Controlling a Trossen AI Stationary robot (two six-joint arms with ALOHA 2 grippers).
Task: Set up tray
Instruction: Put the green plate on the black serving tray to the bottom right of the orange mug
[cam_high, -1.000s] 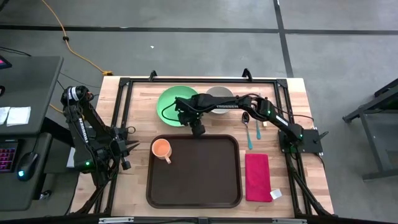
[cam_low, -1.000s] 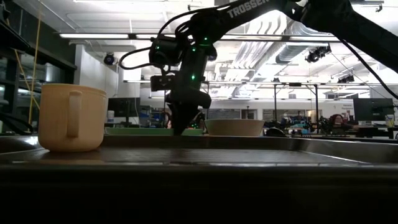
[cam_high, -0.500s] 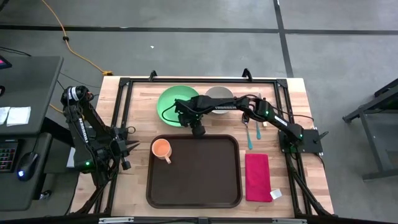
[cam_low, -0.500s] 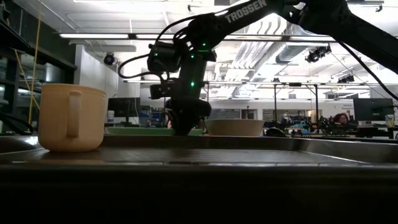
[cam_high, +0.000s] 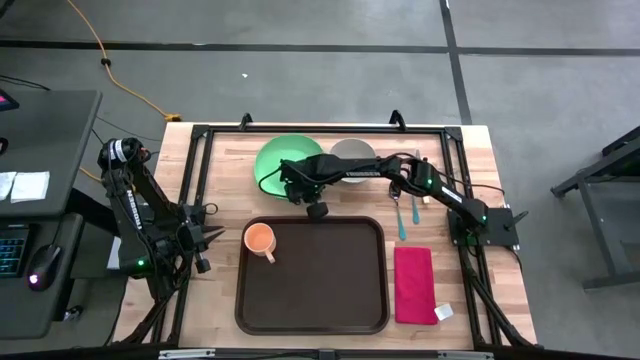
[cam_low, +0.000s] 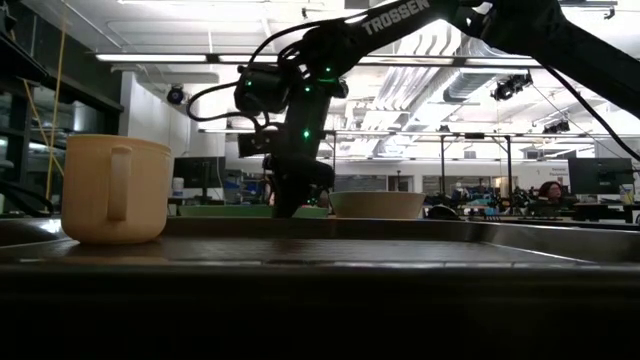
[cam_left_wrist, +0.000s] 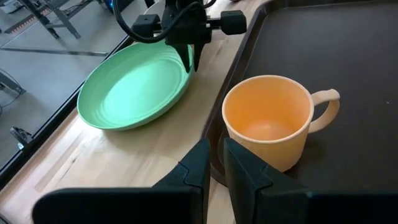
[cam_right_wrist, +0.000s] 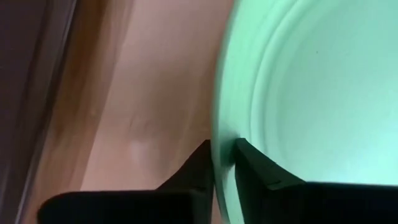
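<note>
The green plate (cam_high: 285, 160) lies at the table's far side, just beyond the dark brown tray (cam_high: 312, 290). My right gripper (cam_high: 303, 196) reaches in from the right and is shut on the plate's near rim. It also shows in the left wrist view (cam_left_wrist: 191, 61) and the low view (cam_low: 290, 205). An orange cup (cam_high: 260, 240) stands upright in the tray's far left corner. My left gripper (cam_left_wrist: 216, 167) waits at the table's left, pointing at the cup, slightly open with nothing between its fingers. My right gripper pinches the plate's rim (cam_right_wrist: 222, 146) on the side nearest the tray. One finger (cam_right_wrist: 258, 168) is over the plate's inner face and the other (cam_right_wrist: 193, 168) is outside the rim. The fingers come steeply from above. The plate's far side (cam_left_wrist: 102, 115) rests on the table.
A grey bowl (cam_high: 352, 152) stands right of the plate, under the right arm. A spoon (cam_high: 394, 192) and a teal utensil (cam_high: 402, 225) lie right of the tray, above the red napkin (cam_high: 414, 285). A black frame (cam_high: 200, 135) runs round the table.
My right gripper has stayed at the plate's near rim and taken hold of it, its hand leaning a little. The plate has nudged slightly toward the far edge.
</note>
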